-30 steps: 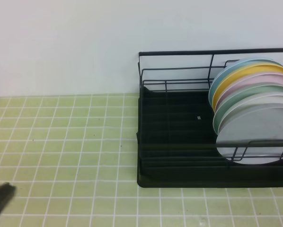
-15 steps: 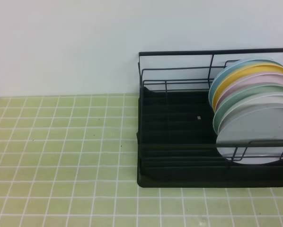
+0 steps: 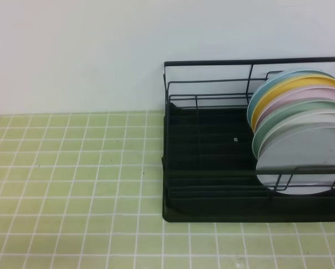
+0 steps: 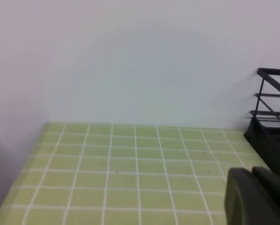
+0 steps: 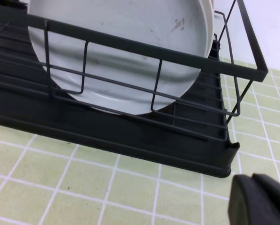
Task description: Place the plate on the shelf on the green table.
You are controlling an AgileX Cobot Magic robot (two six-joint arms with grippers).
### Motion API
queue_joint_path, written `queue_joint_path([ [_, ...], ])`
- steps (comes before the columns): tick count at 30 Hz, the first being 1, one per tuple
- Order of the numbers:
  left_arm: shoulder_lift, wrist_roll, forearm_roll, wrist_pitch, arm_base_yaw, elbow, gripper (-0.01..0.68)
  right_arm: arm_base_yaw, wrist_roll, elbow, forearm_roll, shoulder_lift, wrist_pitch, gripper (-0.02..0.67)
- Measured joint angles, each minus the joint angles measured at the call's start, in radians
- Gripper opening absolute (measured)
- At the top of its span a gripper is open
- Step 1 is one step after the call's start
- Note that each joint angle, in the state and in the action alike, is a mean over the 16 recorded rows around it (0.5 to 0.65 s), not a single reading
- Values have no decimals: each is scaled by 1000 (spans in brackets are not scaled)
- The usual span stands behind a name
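Black wire is seen at the right of the overhead view: the shelf point(image 3: 212, 162) is set on the green table point(image 3: 72, 185), with coloured plates stood on edge at its right end. Frontmost among them, the plate point(image 3: 305, 159) is propped upright behind the front rail. At the lower right of each wrist view, the left gripper point(image 4: 257, 197) and the right gripper point(image 5: 259, 201) are seen fully closed, with nothing held.

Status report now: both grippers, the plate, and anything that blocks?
Left gripper shut, empty, low over the green table. Right gripper shut, empty, beside the shelf corner. Plate upright in shelf, front of the row. Nothing in the way.
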Motion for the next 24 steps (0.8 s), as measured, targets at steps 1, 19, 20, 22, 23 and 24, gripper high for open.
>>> queue_joint_path([
  [1,-9,-1,-2,-9,1,20,-2,0,0,0,0,0,1,-4],
  [19,-90,9,-33,46,64,104,-2,0,0,2,0,-1,2,-4],
  [20,-94,13,-34,57,64,104,-2,0,0,2,0,-1,2,-4],
  [22,-100,22,-35,82,64,104,-2,0,0,2,0,-1,2,-4],
  [23,-101,27,-36,95,64,104,-2,0,0,2,0,-1,2,-4],
  [24,-102,34,-38,109,64,104,-2,0,0,2,0,-1,1,-4],
])
